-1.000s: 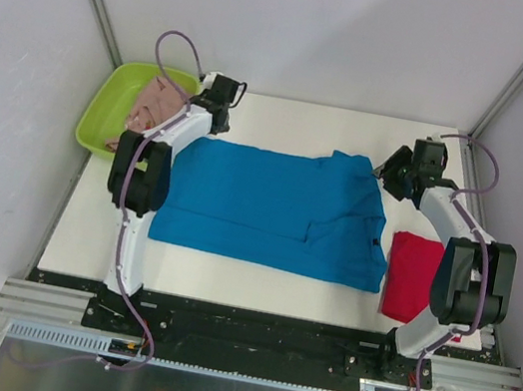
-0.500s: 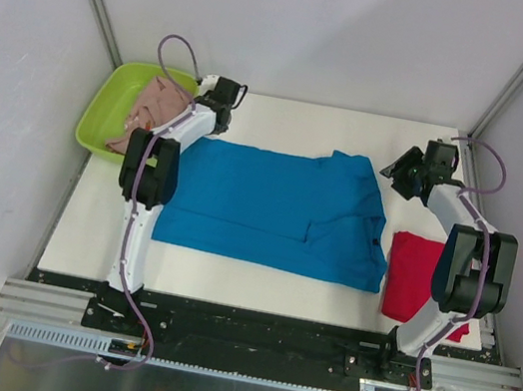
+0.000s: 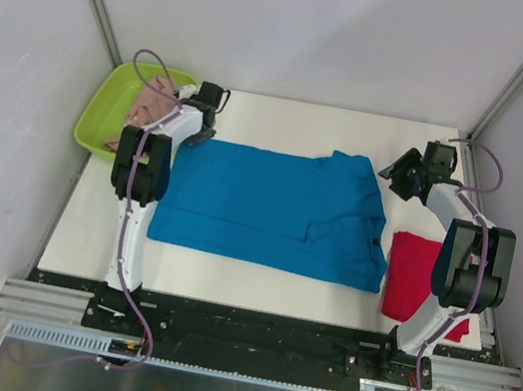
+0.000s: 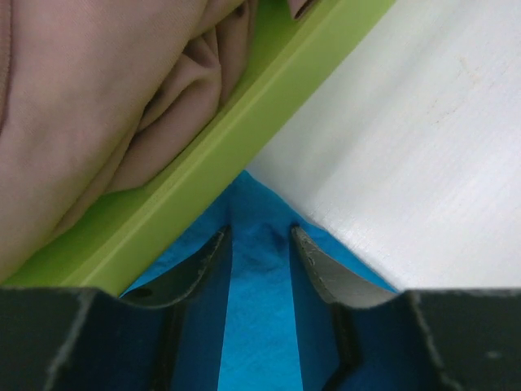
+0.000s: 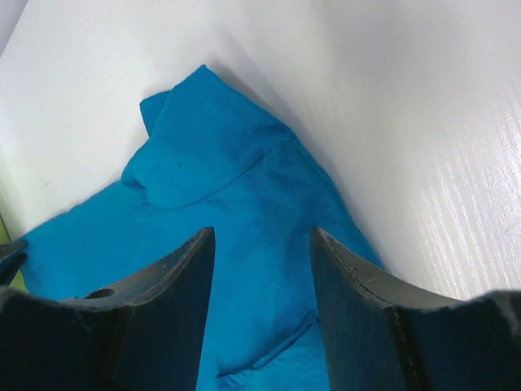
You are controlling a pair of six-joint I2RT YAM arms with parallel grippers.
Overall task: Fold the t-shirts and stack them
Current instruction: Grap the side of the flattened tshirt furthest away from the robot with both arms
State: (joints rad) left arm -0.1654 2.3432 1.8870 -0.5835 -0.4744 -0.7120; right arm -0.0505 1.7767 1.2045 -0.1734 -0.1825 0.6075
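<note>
Take the blue t-shirt as your landmark. It lies spread flat across the middle of the tabletop, with a fold showing in its right half.

Your left hand is at the shirt's far-left corner. In the left wrist view its two fingers stand a narrow way apart, and the pointed tip of that corner lies between them. The cloth there looks slightly puckered. You cannot tell whether the pads press it or only straddle it, because the undersides of the fingertips are hidden. From above, the left arm covers that same corner, so the top view does not settle it.

Just beyond the corner runs the rim of the lime-green tray, touching or almost touching the blue cloth. The pale pink t-shirt lies bunched inside the tray, cut off at the picture's edge.

Your right hand is at the shirt's far-right corner, beside the folded sleeve. Its jaws are moderately wide with nothing gripped, and blue cloth shows past the gap. You cannot read how high the hand is above the cloth.

The red t-shirt lies folded just beside the blue one's near-right corner. The right arm covers part of it, so its outline is incomplete.
</note>
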